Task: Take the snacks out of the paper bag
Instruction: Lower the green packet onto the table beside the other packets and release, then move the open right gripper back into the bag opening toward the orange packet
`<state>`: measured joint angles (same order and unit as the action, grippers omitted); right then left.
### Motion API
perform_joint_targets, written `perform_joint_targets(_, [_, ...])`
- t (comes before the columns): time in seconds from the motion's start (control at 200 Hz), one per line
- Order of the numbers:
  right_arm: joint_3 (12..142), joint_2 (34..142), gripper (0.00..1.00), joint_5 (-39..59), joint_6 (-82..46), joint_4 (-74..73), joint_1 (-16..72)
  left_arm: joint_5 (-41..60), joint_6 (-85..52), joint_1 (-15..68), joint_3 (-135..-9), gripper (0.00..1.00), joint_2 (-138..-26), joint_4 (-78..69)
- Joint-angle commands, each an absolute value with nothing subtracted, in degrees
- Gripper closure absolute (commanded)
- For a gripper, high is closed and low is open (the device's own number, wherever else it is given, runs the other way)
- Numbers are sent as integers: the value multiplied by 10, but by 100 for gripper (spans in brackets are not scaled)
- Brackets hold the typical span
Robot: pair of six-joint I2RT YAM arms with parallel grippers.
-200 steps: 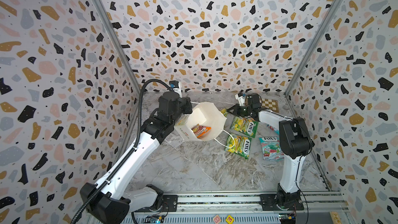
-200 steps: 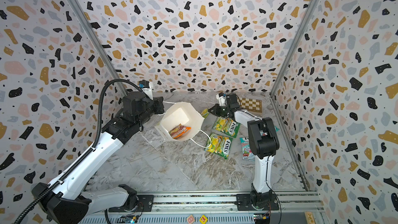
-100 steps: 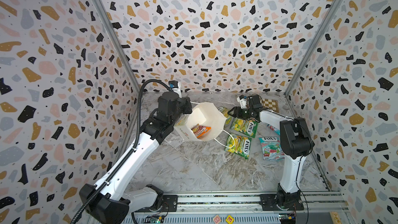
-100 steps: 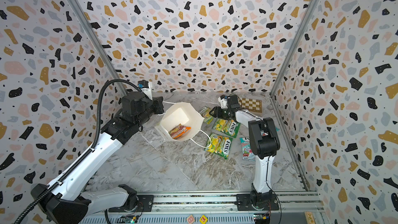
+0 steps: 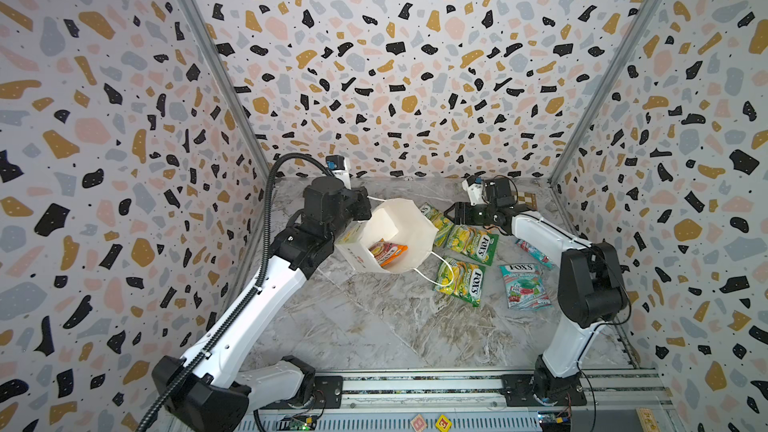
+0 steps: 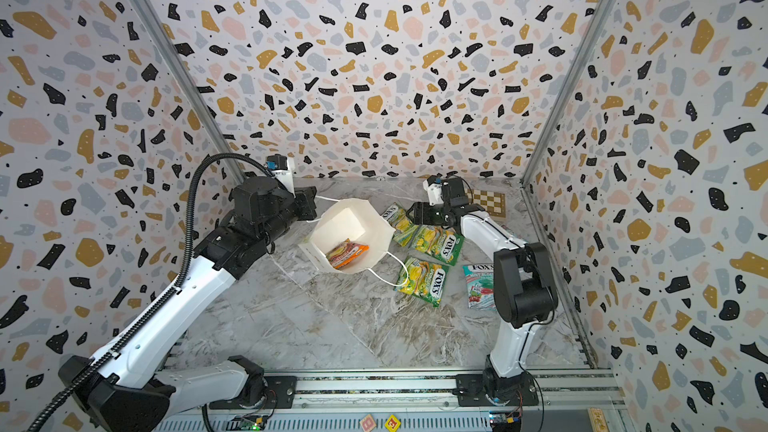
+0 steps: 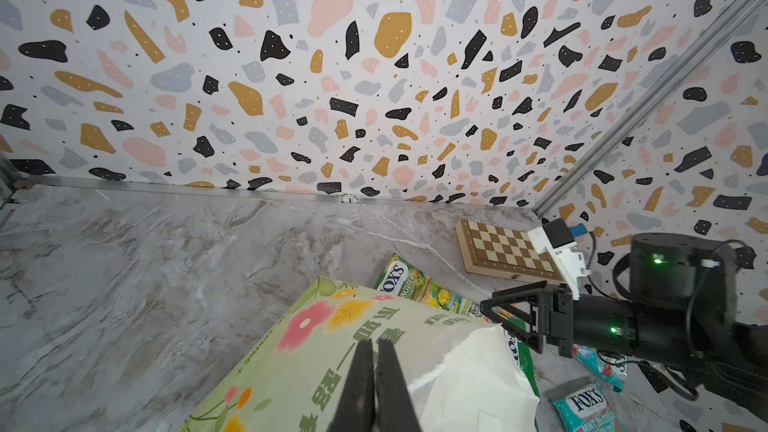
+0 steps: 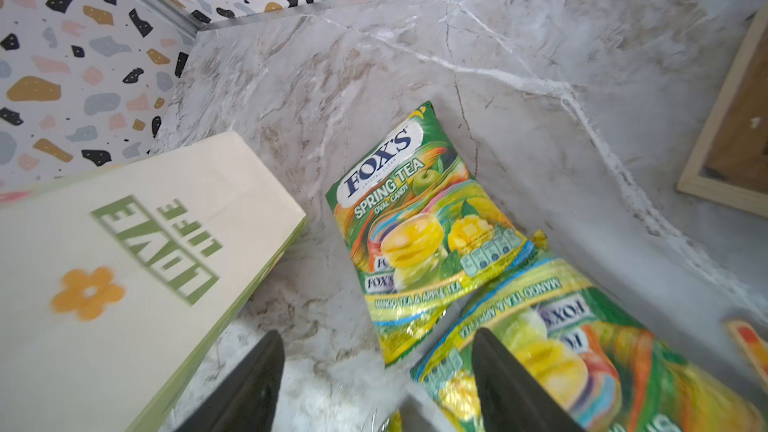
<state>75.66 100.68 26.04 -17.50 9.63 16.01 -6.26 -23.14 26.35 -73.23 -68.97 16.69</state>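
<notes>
Across the marble table (image 5: pixel 374 326), the paper bag (image 5: pixel 405 222) lies tipped with its mouth facing up and toward the right arm. One pink-orange packet (image 5: pixel 388 252) sits inside it. Three green-yellow packets (image 5: pixel 473 243) and a teal packet (image 5: pixel 524 286) lie out on the table just beside it.

The left claw (image 7: pixel 376 351) is pressed together at the bag's rim on the side away from the right arm — a thin hold that could slip and let the mouth sag shut over the packet inside. The right claw (image 8: pixel 374 376) is spread and empty above the green-yellow packets. Going in, it could shove the soft paper wall or drag a packet along. A cord handle (image 5: pixel 427 278) loops over one green-yellow packet and may snag.

Several things are hard to tell — whether the left claw nips paper or cord, whether anything lies under the pink-orange packet, and how much of a second teal packet (image 5: pixel 534 253) the right arm covers.
</notes>
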Motion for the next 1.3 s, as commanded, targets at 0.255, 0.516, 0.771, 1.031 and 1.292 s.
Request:
perform_joint_targets(0.255, [641,752,27,337,-174,42,177,27,-235,261,-727,100,-679,106])
perform_joint_targets(0.516, [608,693,28,371,-164,25,276,55,-236,260,-717,100,-674,98])
perform_joint_targets(0.771, [598,726,28,381,-137,20,372,67,-252,260,-704,100,-666,87])
perform_joint_targets(1.031, [624,786,28,349,-84,71,452,73,-265,260,-689,100,-659,78])
perform_joint_targets(1.292, [656,865,28,334,-65,116,486,68,-271,260,-686,100,-649,80])
